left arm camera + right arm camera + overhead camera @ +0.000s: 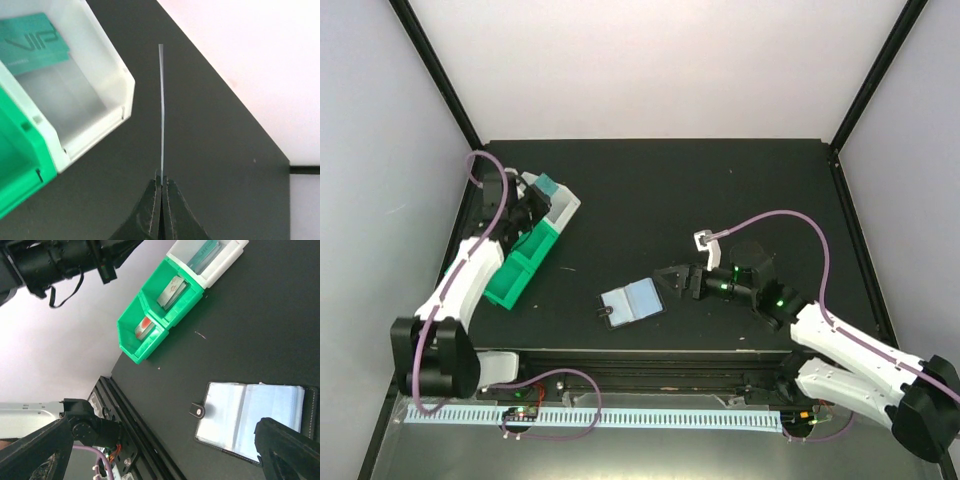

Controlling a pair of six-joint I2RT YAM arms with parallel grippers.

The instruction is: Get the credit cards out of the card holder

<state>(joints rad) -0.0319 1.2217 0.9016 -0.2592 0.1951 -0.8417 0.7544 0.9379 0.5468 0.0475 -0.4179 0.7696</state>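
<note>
Card holder (632,300) is lying flat and open on the black table (750,180), clear blue-grey pockets facing up, about mid-table toward the near edge. Right gripper (670,282) sits just to the right of it with its jaws spread wide and nothing between them. From the right wrist view 1 finger (292,450) overlaps the holder's outer page, but it's just hovering, not touching it.

Left gripper (161,186) is over on the left by the bins, clenched tight on 1 thin card (161,110). The card is seen edge-on, sticking straight out of the fingertips, so its face doesn't show. It's above bare table just beside the white bin (95,135), not over it.

Inside the white bin there's 1 teal card (32,42) with dark lettering. The green bin (129,340) touching it has 2 compartments: a pale card (172,292) in the one next to the white bin, and a card with a red mark (145,327) in the other.
</note>
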